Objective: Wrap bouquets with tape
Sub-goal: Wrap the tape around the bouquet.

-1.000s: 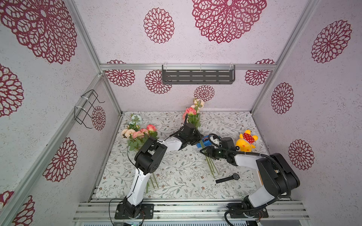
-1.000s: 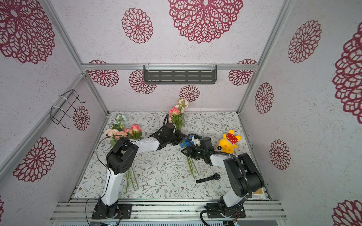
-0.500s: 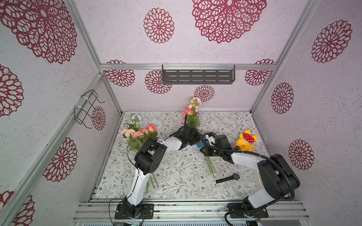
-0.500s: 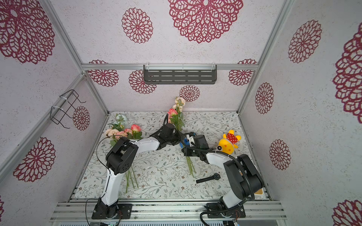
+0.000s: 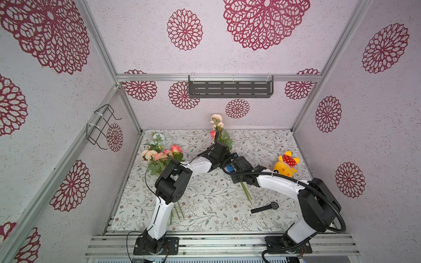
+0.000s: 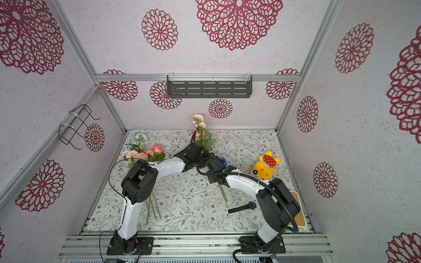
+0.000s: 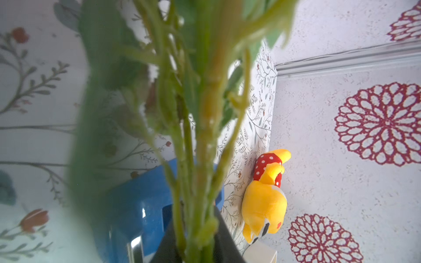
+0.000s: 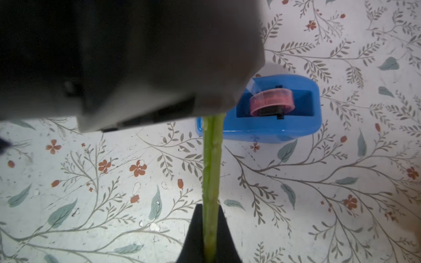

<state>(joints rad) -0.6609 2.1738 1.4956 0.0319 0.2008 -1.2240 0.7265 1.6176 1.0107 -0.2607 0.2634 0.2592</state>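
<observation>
Landmark: tape dispenser point(image 8: 284, 127), blue, sitting on the floral mat point(image 5: 205, 205). Its roll point(image 8: 271, 102) is seated, with a clear strip running up to the cutter end.

Held bouquet point(image 5: 224, 136): blooms are beyond the dispenser toward the back wall, cut ends on the near side of it. Its stems point(image 8: 211, 170) pass just beside the dispenser, above the mat. No tape shows on them.

Left gripper point(image 7: 198, 248): clamped on the stems, just beside the dispenser. Right gripper point(image 8: 210, 239): closed tight on the same stems, nearer the cut ends.

Second bouquet point(image 5: 159, 154): lying flat, well apart from the dispenser on the left arm's side, untouched.

Plush toy point(image 5: 286, 165) and watch point(image 5: 265, 207): both apart from the dispenser on the right arm's side.

Risks, as judged:
- Both grippers are occupied, so reaching for tape means releasing one. The thin stems could then splay or sag in a single grip.
- The dispenser looks light and may slide or tip when the strip is pulled.
- The left gripper's body is crowding the dispenser, so a small swing could knock it away.
- Loose leaves could snag on sticky tape.
</observation>
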